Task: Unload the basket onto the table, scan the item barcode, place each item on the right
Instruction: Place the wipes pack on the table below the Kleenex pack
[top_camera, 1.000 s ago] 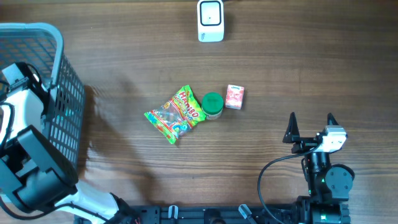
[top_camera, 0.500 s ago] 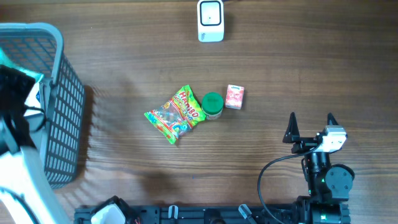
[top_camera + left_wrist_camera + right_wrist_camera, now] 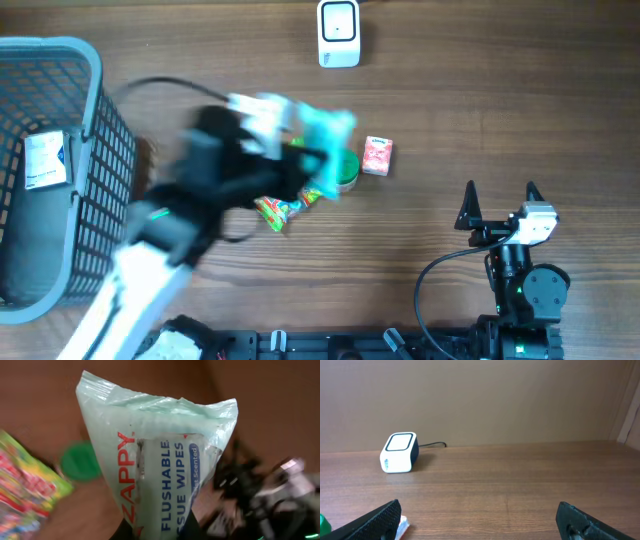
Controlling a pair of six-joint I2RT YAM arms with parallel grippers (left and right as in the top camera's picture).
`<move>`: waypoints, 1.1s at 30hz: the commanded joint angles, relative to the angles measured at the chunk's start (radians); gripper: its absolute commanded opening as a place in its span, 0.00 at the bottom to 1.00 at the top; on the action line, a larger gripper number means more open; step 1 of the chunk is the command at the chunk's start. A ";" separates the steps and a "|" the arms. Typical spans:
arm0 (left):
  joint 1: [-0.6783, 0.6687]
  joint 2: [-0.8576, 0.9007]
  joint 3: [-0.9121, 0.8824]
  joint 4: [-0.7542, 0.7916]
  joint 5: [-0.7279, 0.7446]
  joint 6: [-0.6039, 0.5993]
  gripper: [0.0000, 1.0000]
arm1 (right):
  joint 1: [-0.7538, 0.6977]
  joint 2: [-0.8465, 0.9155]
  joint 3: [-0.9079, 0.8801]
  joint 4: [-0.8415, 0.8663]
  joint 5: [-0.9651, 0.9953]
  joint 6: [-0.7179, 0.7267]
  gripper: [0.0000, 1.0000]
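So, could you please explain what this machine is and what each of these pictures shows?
It is two robot arms at a table, each ending in a two-finger gripper. The overhead picture looks straight down. The other two come from a camera on each wrist. The left gripper is shut on a pack of wipes and holds it up off the table; that arm looks blurred from above. The right gripper is open and empty. On the table lie a candy bag, a green-topped jar, a small pink box and a white scanner. A basket at the left edge holds a white packet.
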State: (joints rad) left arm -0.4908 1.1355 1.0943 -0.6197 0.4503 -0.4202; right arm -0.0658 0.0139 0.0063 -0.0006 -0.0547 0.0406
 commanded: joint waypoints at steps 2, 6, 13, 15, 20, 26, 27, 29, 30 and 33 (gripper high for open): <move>-0.225 0.221 -0.032 0.071 -0.118 0.086 0.04 | 0.003 -0.005 -0.001 0.002 0.009 0.012 1.00; -0.337 0.414 -0.032 0.156 -0.141 0.125 0.04 | 0.003 -0.005 -0.001 0.002 0.009 0.012 1.00; -0.363 0.659 -0.032 0.209 -0.156 0.087 0.04 | 0.003 -0.005 -0.001 0.002 0.009 0.012 1.00; -0.363 0.686 -0.032 0.209 -0.156 0.087 0.04 | 0.003 -0.005 -0.001 0.002 0.009 0.012 1.00; -0.362 0.654 -0.031 0.206 -0.156 0.068 0.88 | 0.003 -0.005 -0.001 0.002 0.009 0.012 1.00; -0.362 0.518 -0.027 0.178 -0.156 0.042 1.00 | 0.003 -0.005 -0.001 0.002 0.009 0.012 1.00; -0.362 0.484 -0.027 0.158 -0.157 0.043 1.00 | 0.003 -0.005 -0.001 0.002 0.009 0.012 1.00; -0.351 0.391 -0.027 0.103 -0.158 0.046 1.00 | 0.003 -0.005 -0.001 0.002 0.009 0.012 1.00; -0.343 0.363 -0.027 0.085 -0.164 0.046 1.00 | 0.003 -0.005 -0.001 0.002 0.009 0.012 1.00; -0.297 0.251 -0.027 0.009 -0.237 0.046 1.00 | 0.003 -0.005 -0.001 0.002 0.009 0.012 1.00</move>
State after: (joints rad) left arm -0.8333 1.4883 1.0599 -0.5587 0.2878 -0.3656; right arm -0.0658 0.0139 0.0063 -0.0006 -0.0547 0.0406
